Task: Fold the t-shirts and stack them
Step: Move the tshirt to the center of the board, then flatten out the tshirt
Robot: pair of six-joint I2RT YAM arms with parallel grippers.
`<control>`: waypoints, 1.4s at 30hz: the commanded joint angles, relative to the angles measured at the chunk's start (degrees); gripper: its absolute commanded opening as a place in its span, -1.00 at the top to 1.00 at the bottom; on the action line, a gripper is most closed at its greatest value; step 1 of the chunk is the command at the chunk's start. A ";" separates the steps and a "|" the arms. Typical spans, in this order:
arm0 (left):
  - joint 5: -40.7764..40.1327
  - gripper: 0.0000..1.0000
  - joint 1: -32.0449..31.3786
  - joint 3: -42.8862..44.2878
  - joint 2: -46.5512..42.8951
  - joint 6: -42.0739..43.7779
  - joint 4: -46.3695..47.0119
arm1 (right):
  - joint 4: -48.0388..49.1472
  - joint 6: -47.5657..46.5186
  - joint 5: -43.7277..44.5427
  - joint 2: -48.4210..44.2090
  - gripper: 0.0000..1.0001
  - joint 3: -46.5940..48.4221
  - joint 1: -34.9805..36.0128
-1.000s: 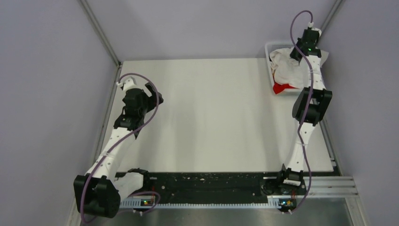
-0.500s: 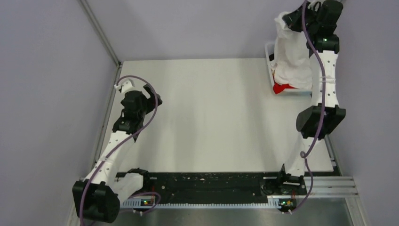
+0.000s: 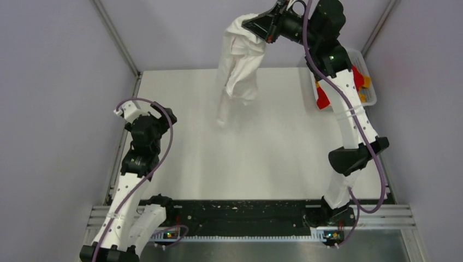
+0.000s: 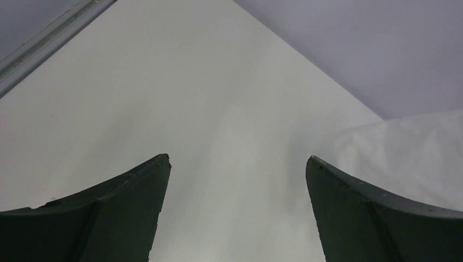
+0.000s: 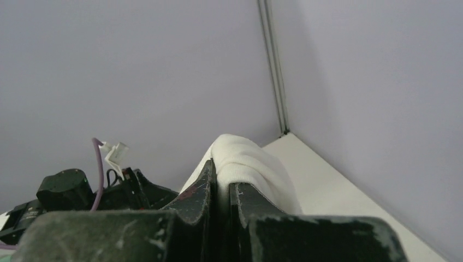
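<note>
Noted the right gripper [image 3: 252, 23] high over the far side of the table [image 3: 284, 158], jaws pressed almost together on a bunched fold of the white shirt [image 3: 238, 65]. Saw the shirt hanging from that single pinch as a crumpled column, lower end reaching toward the tabletop; could not tell whether touching it. Confirmed from the right wrist view: cloth humped over the fingertips and firmly held. Found the left gripper [image 4: 237, 210] spread wide and holding nothing, raised over the left side of the table, well apart from the shirt. Recorded a red shirt [image 3: 322, 99] and a yellow-orange shirt [image 3: 364, 82] in the basket [image 3: 373, 97] at the far right corner.

Judged the step in hand to be carrying the white shirt out for spreading flat. Recommended lowering slowly toward the middle of the table, letting the free end land first, then drawing along to pull out creases. Advised taking a second corner with the left gripper before any release. Flagged the risk: let go from one point, likely to land in a heap.
</note>
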 commanded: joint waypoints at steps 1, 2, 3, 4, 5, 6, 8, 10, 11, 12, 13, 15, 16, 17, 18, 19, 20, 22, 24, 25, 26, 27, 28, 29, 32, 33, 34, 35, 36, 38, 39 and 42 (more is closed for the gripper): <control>-2.57 -0.97 0.10 -0.31 -4.15 -0.31 -1.91 | 10.15 3.40 1.17 -1.46 1.00 2.87 0.82; -3.25 -0.97 0.10 -0.12 -4.89 -0.24 -3.33 | 9.47 3.06 1.53 -1.80 1.00 1.81 0.82; -3.88 -0.97 0.10 0.05 -5.55 -0.12 -4.13 | 8.20 2.26 2.16 -2.41 1.00 0.09 0.83; -4.50 -0.97 0.10 0.30 -6.23 0.08 -5.49 | 6.06 1.15 3.46 -3.40 1.00 -2.06 0.82; -5.15 -0.97 0.10 0.55 -6.68 0.18 -6.60 | 3.85 -0.40 5.16 -4.84 1.00 -5.37 0.81; -5.80 -0.98 0.10 0.70 -7.05 0.15 -7.64 | 1.76 -1.88 7.46 -6.71 1.00 -9.52 0.73; -6.83 -0.97 0.10 1.11 -7.46 -0.54 -10.15 | -0.09 -4.85 11.90 -11.52 1.00 -21.78 0.38; -7.30 -0.98 0.10 1.23 -7.46 -1.44 -12.20 | 0.08 -6.20 16.81 -16.84 1.00 -35.54 -0.32; -7.43 -0.98 0.10 1.05 -7.30 -1.95 -13.08 | 0.16 -6.60 20.26 -19.49 0.96 -41.50 -0.67; -7.64 -0.98 0.10 0.64 -7.11 -2.39 -13.51 | 0.09 -6.62 22.57 -20.96 0.78 -47.72 -1.25; -7.70 -0.97 0.10 -0.05 -6.79 -2.70 -13.66 | -0.32 -6.20 25.22 -22.03 0.44 -52.97 -2.00; -7.60 -0.97 0.12 -1.24 -5.64 -3.54 -13.38 | -3.39 -4.21 33.98 -23.08 -0.35 -60.20 -3.42; -7.11 -0.97 0.13 -1.65 -4.69 -3.96 -13.13 | -5.38 -3.03 38.78 -23.12 -0.61 -62.22 -4.01; -5.84 -0.97 0.10 -1.93 -3.62 -4.04 -12.34 | -7.72 -2.22 43.24 -23.01 -0.76 -63.29 -4.26; -3.92 -0.97 0.10 -2.12 -2.33 -3.85 -11.40 | -9.44 -2.10 46.10 -23.08 -0.88 -64.01 -4.30; -1.87 -0.98 0.15 -2.20 -0.84 -3.48 -10.35 | -10.71 -2.04 48.07 -23.22 -0.94 -64.54 -4.35; 0.63 -0.97 0.16 -2.06 0.75 -3.04 -9.31 | -11.31 -2.03 49.08 -23.57 -0.97 -65.18 -4.31; 5.14 -0.97 0.17 -1.63 4.64 -2.82 -7.61 | -11.40 -2.16 49.27 -24.46 -0.97 -66.97 -4.30; 8.49 -0.97 0.19 -1.14 8.83 -3.34 -6.57 | -11.36 -2.16 49.00 -25.19 -0.97 -68.41 -4.34; 10.08 -0.96 0.19 -0.92 10.93 -3.64 -5.86 | -10.99 -2.16 48.76 -25.47 -0.97 -69.31 -4.31; 11.70 -0.95 0.19 -0.92 13.02 -3.94 -5.00 | -10.56 -2.06 48.45 -25.72 -0.97 -70.24 -4.34; 13.66 -0.94 0.19 -0.90 15.20 -4.13 -3.83 | -9.91 -2.14 48.16 -26.12 -0.97 -71.24 -4.33; 15.02 -0.91 0.19 -0.88 17.29 -4.20 -2.04 | -9.33 -2.25 47.90 -26.51 -0.97 -72.23 -4.31; 15.80 -0.86 0.19 -0.68 19.63 -4.65 -0.92 | -8.88 -2.40 47.73 -26.82 -0.97 -73.18 -4.30; 16.12 -0.68 0.26 1.50 27.14 -5.16 0.54 | -7.44 -3.34 47.82 -28.40 -0.97 -75.70 -4.33; 16.06 -0.57 0.32 2.38 29.32 -5.02 0.97 | -7.00 -3.66 47.97 -28.72 -0.97 -76.50 -4.38; 16.31 -0.47 0.40 3.18 31.47 -4.95 1.36 | -6.56 -3.92 48.00 -29.22 -0.97 -77.13 -4.39; 16.95 -0.35 0.56 3.95 33.66 -4.72 2.07 | -6.21 -4.18 48.08 -29.43 -0.98 -77.66 -4.36; 18.13 -0.27 0.73 4.86 35.63 -4.65 2.24 | -6.04 -4.33 48.46 -29.57 -0.97 -78.02 -4.35; 20.55 -0.14 1.14 7.52 39.52 -4.48 0.61 | -6.03 -4.76 49.44 -29.66 -0.97 -78.55 -4.33; 21.94 -0.12 1.23 8.57 41.26 -4.47 -0.17 | -6.05 -4.83 49.94 -29.78 -0.97 -78.69 -4.31; 22.19 -0.11 1.44 10.33 44.96 -4.42 -0.01 | -5.89 -5.41 50.67 -29.92 -0.97 -79.04 -4.33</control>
